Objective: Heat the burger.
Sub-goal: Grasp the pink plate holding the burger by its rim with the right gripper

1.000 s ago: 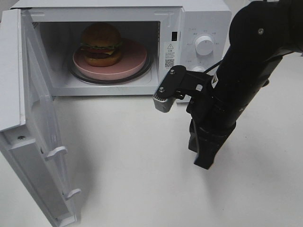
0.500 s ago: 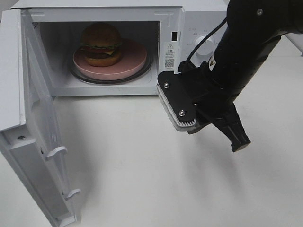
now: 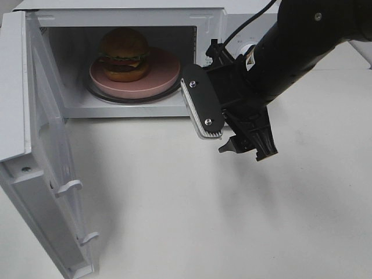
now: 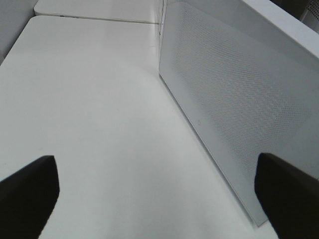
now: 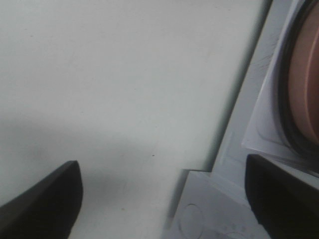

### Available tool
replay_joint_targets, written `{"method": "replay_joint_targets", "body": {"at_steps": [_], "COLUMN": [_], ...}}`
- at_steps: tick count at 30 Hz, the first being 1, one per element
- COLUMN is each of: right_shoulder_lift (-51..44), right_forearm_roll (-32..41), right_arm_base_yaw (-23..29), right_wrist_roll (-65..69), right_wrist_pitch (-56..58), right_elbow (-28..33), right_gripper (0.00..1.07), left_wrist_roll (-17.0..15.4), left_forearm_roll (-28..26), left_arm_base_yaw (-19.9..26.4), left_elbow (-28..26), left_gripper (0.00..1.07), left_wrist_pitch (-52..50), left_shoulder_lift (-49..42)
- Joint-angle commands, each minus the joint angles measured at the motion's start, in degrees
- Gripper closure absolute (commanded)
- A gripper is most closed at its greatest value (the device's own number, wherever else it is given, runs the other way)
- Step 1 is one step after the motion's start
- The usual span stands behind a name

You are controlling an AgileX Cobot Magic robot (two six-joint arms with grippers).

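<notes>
The burger point(image 3: 124, 53), with its brown bun, lettuce and cheese, sits on a round pink plate point(image 3: 163, 72) on the glass turntable inside the open microwave point(image 3: 203, 23). My right gripper point(image 3: 232, 129) hovers just outside the cavity's right front corner. It is open, with one ribbed finger point(image 3: 200, 110) toward the opening, and it holds nothing. The right wrist view shows the same gripper point(image 5: 162, 199) over the table, with the plate's edge point(image 5: 306, 89) ahead. My left gripper point(image 4: 159, 199) is open and empty beside the door's meshed outer face point(image 4: 234, 104). It does not appear in the high view.
The microwave door point(image 3: 35, 145) stands swung wide open at the left, reaching toward the table's front edge. White tabletop point(image 3: 174, 203) spreads in front of the oven. My right arm covers most of the control panel.
My right gripper went from shut to open. It turned and lifted from pointing down over the table to sit closer to the microwave opening. The burger and door stayed put.
</notes>
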Motion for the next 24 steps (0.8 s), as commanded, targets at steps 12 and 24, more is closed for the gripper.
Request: {"method": "replay_joint_targets", "body": {"at_steps": [12,24], "right_shoulder_lift": [-0.34,8.14], "right_forearm_roll": [-6.99,-12.03], "right_arm_base_yaw": [0.29,2.98], "right_wrist_roll": [8.42,14.04], "right_wrist_pitch": [-8.48,-9.57], "right_elbow": [-0.11,-8.25], "right_gripper": [0.14,0.16], "left_wrist_roll": [0.00,0.00], "left_forearm_roll": [-0.40,-0.40], "left_arm_base_yaw": [0.17,0.17], "left_elbow": [0.11,0.11], "left_gripper": [0.06,0.06], "left_wrist_pitch": [-0.52,-0.52], "left_shoulder_lift": [-0.86,-0.86]}}
